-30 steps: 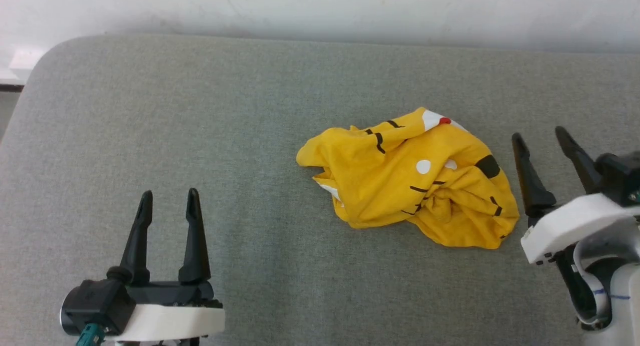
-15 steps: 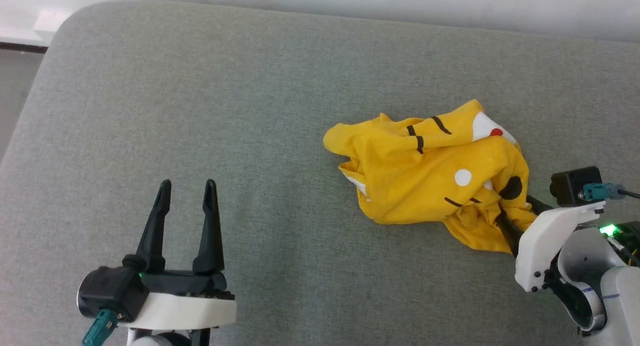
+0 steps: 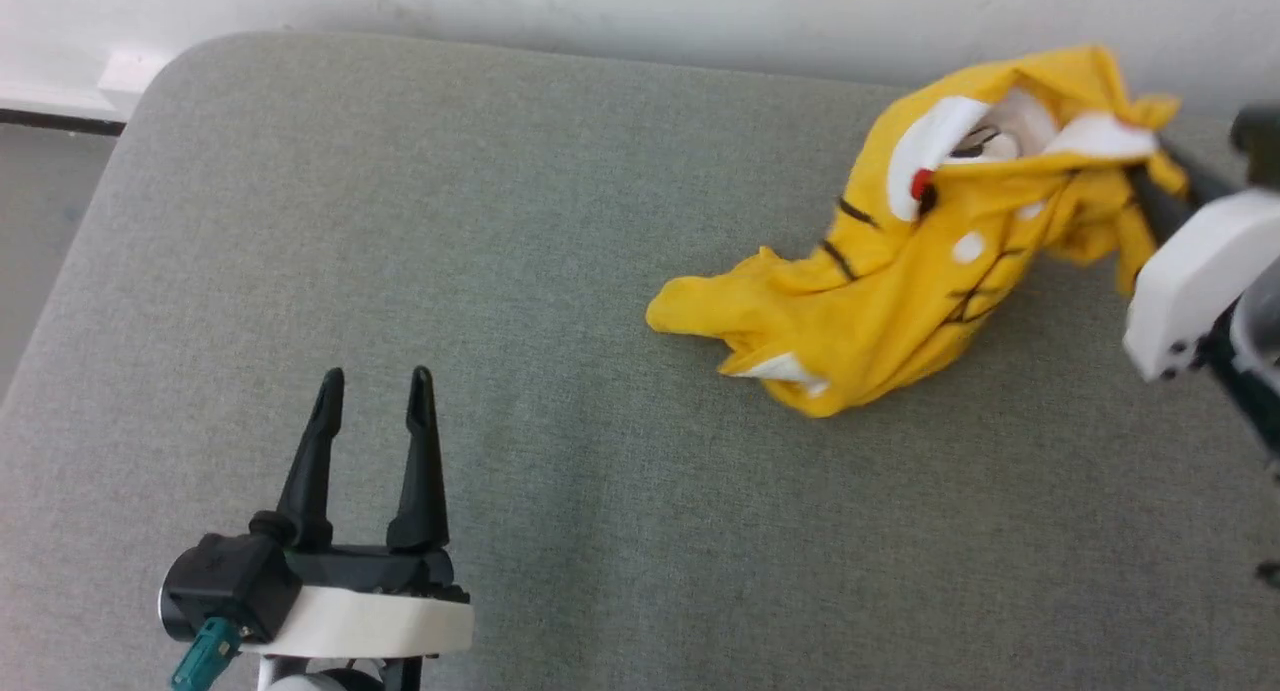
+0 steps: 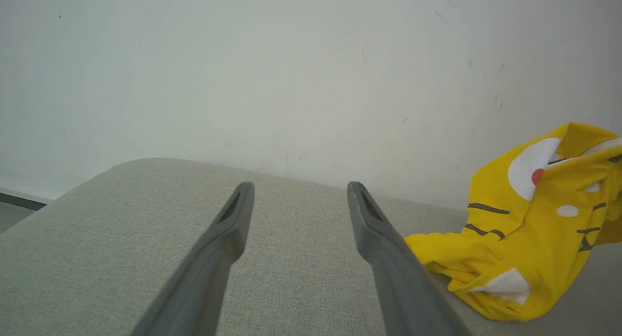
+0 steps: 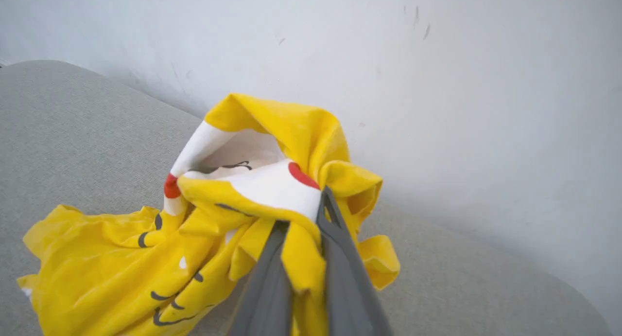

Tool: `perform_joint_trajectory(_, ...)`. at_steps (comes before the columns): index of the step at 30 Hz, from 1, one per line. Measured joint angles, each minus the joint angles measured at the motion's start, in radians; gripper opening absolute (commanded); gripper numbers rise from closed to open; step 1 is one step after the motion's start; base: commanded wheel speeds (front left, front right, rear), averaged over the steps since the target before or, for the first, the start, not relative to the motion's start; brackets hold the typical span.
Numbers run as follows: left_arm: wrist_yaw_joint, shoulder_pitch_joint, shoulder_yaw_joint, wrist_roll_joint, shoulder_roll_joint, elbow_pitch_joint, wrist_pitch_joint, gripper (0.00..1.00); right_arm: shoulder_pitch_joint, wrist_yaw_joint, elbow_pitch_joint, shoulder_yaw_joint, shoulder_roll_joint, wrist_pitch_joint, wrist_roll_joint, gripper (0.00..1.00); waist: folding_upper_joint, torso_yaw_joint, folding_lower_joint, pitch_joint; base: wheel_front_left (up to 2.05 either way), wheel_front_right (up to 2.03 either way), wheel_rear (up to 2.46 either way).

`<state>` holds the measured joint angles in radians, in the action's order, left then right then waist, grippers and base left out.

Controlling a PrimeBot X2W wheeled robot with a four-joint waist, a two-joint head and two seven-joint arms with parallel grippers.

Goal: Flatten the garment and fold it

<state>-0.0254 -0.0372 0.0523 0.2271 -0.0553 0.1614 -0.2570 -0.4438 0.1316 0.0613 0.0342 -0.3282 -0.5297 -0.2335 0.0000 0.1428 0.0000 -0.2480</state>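
The garment (image 3: 900, 291) is a bright yellow T-shirt with black stripes, white patches and red dots, crumpled on the grey cushion (image 3: 500, 221). One end is lifted at the upper right; the other end trails on the cushion. My right gripper (image 3: 1150, 166) is shut on the raised bunch of cloth. In the right wrist view the fingers (image 5: 340, 273) pinch a yellow fold of the garment (image 5: 272, 180). My left gripper (image 3: 370, 391) stands open at the lower left, apart from the shirt, with nothing between its fingers. From the left wrist the garment (image 4: 529, 229) shows at the right.
A pale wall (image 3: 640, 11) runs close behind the cushion's far edge. The cushion's rounded left corner (image 3: 170, 71) drops to a floor strip (image 3: 40, 211). Bare grey fabric stretches between the two grippers.
My right gripper reached into the shirt, shut on it and lifted one end up and to the far right. The head camera shifted. The left gripper stayed open in place.
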Motion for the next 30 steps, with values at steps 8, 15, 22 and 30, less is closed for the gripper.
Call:
perform_joint_trajectory(8,0.006,-0.001,0.036,0.003,0.001,-0.018,0.0,1.0,-0.144,0.0,-0.051,0.125,-0.099,-0.07,0.053,0.0,0.0,0.022,0.0,0.014,0.0,0.0,0.0)
perform_joint_trajectory(15,0.007,-0.01,0.038,0.002,0.002,-0.032,0.0,1.0,0.031,0.0,-0.134,0.209,-0.108,-0.23,-0.063,0.0,0.0,0.048,0.0,0.029,0.0,0.0,0.0)
perform_joint_trajectory(22,-0.003,-0.034,0.031,-0.001,0.002,-0.046,0.0,1.0,0.152,0.0,-0.064,0.114,-0.145,-0.315,-0.111,1.0,0.0,0.037,0.0,0.059,0.0,0.0,0.0)
perform_joint_trajectory(30,-0.009,-0.043,0.035,-0.008,0.003,-0.051,0.0,1.0,0.15,0.0,0.142,0.093,-0.104,-0.259,-0.124,1.0,0.0,0.018,-0.0002,0.105,0.0,0.0,0.0)
